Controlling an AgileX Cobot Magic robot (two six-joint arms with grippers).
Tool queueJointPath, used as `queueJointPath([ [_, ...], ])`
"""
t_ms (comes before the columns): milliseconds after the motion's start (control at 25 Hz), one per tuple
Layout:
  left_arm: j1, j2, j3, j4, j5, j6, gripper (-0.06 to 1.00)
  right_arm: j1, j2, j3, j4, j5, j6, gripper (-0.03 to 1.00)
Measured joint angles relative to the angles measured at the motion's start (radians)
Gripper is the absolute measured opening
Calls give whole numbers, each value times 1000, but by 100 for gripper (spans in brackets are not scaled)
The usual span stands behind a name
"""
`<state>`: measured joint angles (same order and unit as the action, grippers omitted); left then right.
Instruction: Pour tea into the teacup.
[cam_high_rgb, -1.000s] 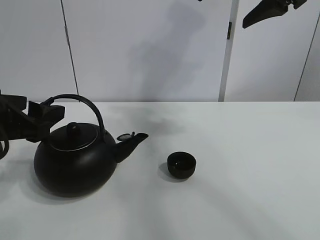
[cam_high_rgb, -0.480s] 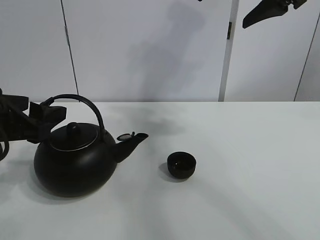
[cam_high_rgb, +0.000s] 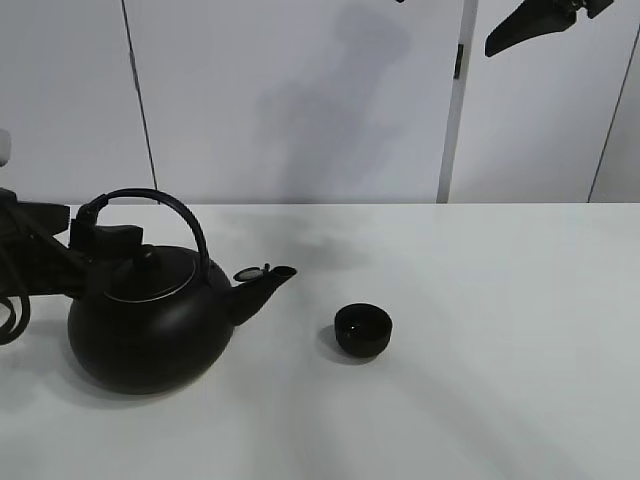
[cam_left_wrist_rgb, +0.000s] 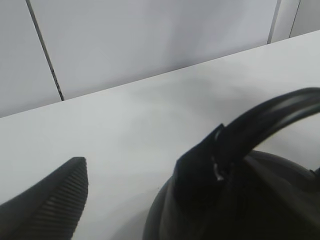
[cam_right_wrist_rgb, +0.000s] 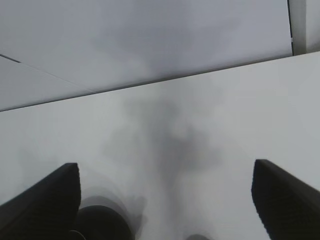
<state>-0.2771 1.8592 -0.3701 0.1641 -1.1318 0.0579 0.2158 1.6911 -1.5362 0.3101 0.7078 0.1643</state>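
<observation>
The left gripper sits at the handle of the kettle, at the end away from the spout. Its fingers are spread apart. I cannot tell if it touches the handle. The right gripper hangs high up, far off on the kettle's spout side, with its fingers wide apart and nothing in them.

Behind the kettle is a pale grey wall of big panels with thin dark lines. The kettle stands on a wide white table with soft grey shadows. It is big, round and black. The small black teacup stands upright near the kettle's spout and does not touch it.
</observation>
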Motion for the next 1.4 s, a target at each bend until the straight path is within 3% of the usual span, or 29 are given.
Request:
queueJointPath([
  [200,0,0,0,0,-4,0,55,0,0,0,0,0,0,64],
  [440,0,0,0,2,-4,0,32,0,0,0,0,0,0,64],
  [720,0,0,0,15,-5,0,26,0,0,0,0,0,0,64],
  [920,0,1,-1,26,-4,9,12,0,0,0,0,0,0,64],
  [1400,1,-3,-15,27,12,16,11,0,0,0,0,-1,0,64],
])
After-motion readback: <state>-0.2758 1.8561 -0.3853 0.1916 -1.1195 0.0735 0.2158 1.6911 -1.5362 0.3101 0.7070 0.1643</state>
